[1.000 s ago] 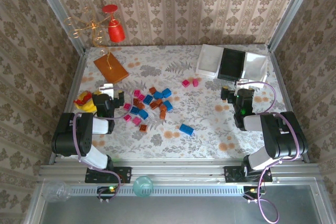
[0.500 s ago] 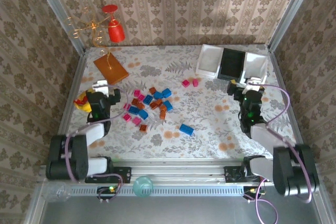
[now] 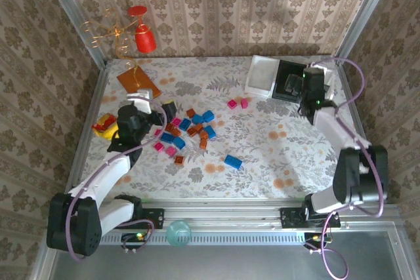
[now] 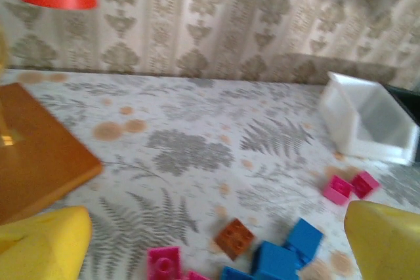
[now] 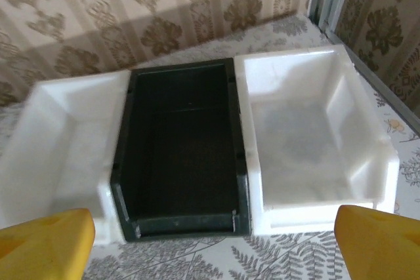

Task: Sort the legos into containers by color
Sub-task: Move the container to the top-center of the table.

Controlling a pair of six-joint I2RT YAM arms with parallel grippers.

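Biggest thing first: the floral-print tabletop [image 3: 262, 155], with both arms reaching out over it. The left gripper [image 3: 157, 106] sits at the left edge of the mess, its yellow pads [image 4: 42, 244] spread wide with nothing held. The right gripper [image 3: 295, 83] is at the far right, hanging over the containers, fingers wide apart and empty too. The containers are a shallow white plastic tray [image 5: 62, 142], a black plastic tray [image 5: 184, 155] and a second white plastic tray [image 5: 295, 142], side by side. All three look bare inside from the right wrist view.

Now the bit that matters. The scattered pile of small plastic legos [image 3: 187, 126] lies just right of the left gripper, basically at its fingertips, and well apart from the right one. In the left wrist view a brown brick [image 4: 234, 237] and some blue bricks [image 4: 279, 260] sit just ahead of the open fingers, a little right of centre. So I'd say the left arm grabs, and whatever it picks has to travel far and right to the trays.

It's too blurry to call those bricks' long axes. A lone blue brick [image 3: 232, 161] sits nearer, lying diagonally. A pair of pink bricks [image 3: 231, 103] lies between the pile and the trays.
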